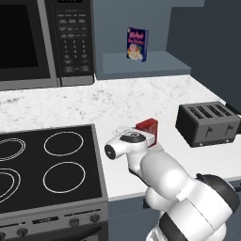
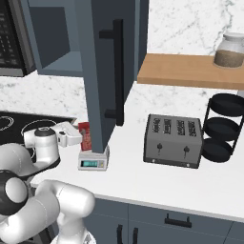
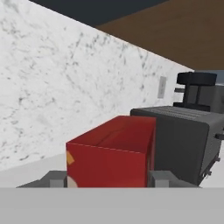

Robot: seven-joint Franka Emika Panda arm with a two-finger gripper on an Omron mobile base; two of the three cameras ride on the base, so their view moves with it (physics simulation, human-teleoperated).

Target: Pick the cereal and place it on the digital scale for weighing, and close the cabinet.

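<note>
Cereal (image 3: 111, 153) sat clamped between the fingers of the gripper (image 1: 148, 136), held low just above the digital scale (image 2: 93, 160), probably so it could be set down there. In front of it the cabinet (image 2: 102, 71) door stood open. Farther back, print on the blue box (image 1: 137, 44) was too small to read.

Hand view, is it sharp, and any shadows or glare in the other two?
Hand view: soft and blocky up close, the cereal edges slightly blurred. Left base view: flat even light, no glare, only faint shading under the toaster. Right base view: crisp, with the cabinet door's near face in dull shade.
</note>
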